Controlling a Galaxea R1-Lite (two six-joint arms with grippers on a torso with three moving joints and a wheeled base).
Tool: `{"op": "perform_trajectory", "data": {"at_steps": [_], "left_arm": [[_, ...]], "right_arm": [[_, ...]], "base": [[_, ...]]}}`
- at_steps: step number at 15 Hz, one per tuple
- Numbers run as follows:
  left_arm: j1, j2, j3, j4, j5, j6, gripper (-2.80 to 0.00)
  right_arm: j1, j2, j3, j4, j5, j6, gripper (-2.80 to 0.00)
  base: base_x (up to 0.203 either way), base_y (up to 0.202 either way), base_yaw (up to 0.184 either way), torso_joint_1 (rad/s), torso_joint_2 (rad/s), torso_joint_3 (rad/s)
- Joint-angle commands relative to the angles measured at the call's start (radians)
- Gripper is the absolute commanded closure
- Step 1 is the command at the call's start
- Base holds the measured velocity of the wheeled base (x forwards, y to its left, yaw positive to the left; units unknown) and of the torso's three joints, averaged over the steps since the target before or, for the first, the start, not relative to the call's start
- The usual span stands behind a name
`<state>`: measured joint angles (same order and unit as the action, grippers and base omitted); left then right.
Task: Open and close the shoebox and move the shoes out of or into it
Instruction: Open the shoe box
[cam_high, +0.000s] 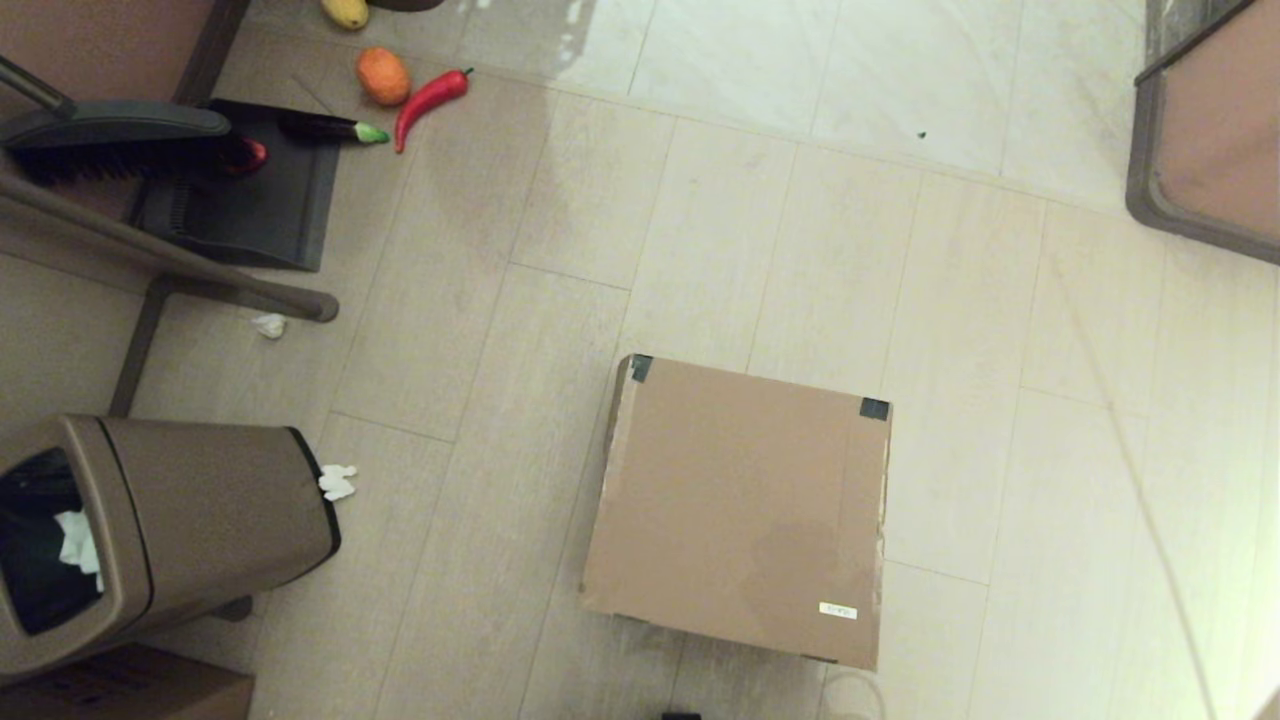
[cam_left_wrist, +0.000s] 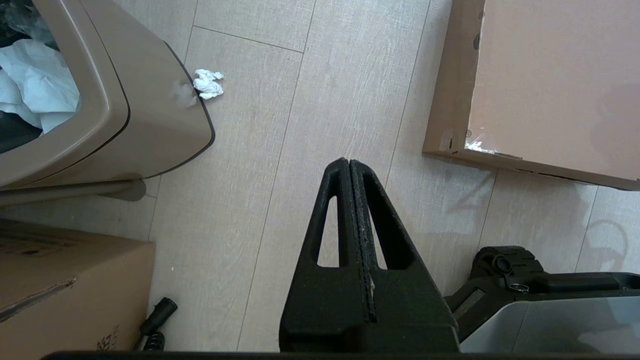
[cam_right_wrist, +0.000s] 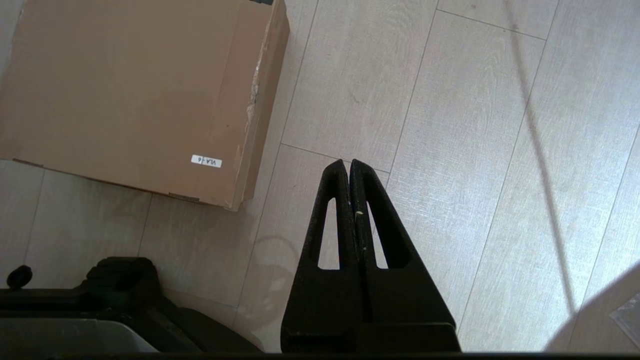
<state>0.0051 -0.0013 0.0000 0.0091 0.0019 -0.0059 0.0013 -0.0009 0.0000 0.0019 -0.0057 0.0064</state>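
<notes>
The brown cardboard shoebox (cam_high: 740, 505) lies on the floor with its lid down, black tape at its two far corners and a small white label (cam_high: 838, 611) near the front right. The slippers are out of view. My left gripper (cam_left_wrist: 348, 162) hangs shut over bare floor, to the left of the shoebox (cam_left_wrist: 545, 85). On the other side of the shoebox (cam_right_wrist: 135, 95), my right gripper (cam_right_wrist: 348, 162) is shut too, above bare floor. Neither gripper holds anything, and neither arm shows in the head view.
A tan trash bin (cam_high: 170, 530) with a black liner stands at the left, a crumpled tissue (cam_high: 337, 482) beside it. Another cardboard box (cam_high: 130, 690) sits at the near left. Brush, dustpan (cam_high: 250, 200), toy vegetables (cam_high: 430, 98) and furniture legs lie far left; a table corner (cam_high: 1210, 130) far right.
</notes>
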Motion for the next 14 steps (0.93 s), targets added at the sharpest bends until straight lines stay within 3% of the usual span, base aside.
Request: {"op": "perform_trajectory", "data": {"at_steps": [1,4,7,10,14], "left_arm": [[0.001,0.0,-0.002,0.005,0.001,0.003,0.0],[0.001,0.004,-0.009,0.012,0.003,0.014,0.0],[-0.001,0.085,-0.133,0.122,-0.01,0.057,0.0],[-0.003,0.377,-0.275,0.163,-0.065,0.021,0.0],[-0.009,0.894,-0.468,0.03,-0.132,-0.095,0.0]], "right_arm": [[0.0,0.001,0.002,0.001,0.001,-0.007,0.0],[0.0,0.034,-0.052,0.057,-0.003,-0.059,0.0],[-0.005,0.29,-0.259,0.143,0.0,-0.075,0.0],[-0.007,0.669,-0.48,0.169,0.006,0.017,0.0],[-0.008,1.119,-0.632,0.094,0.014,0.151,0.0]], "base": [[0.0,0.0,0.0,0.0,0.0,0.0],[0.0,0.0,0.0,0.0,0.0,0.0],[0.0,0.0,0.0,0.0,0.0,0.0],[0.0,0.0,0.0,0.0,0.0,0.0],[0.0,0.0,0.0,0.0,0.0,0.0]]}}
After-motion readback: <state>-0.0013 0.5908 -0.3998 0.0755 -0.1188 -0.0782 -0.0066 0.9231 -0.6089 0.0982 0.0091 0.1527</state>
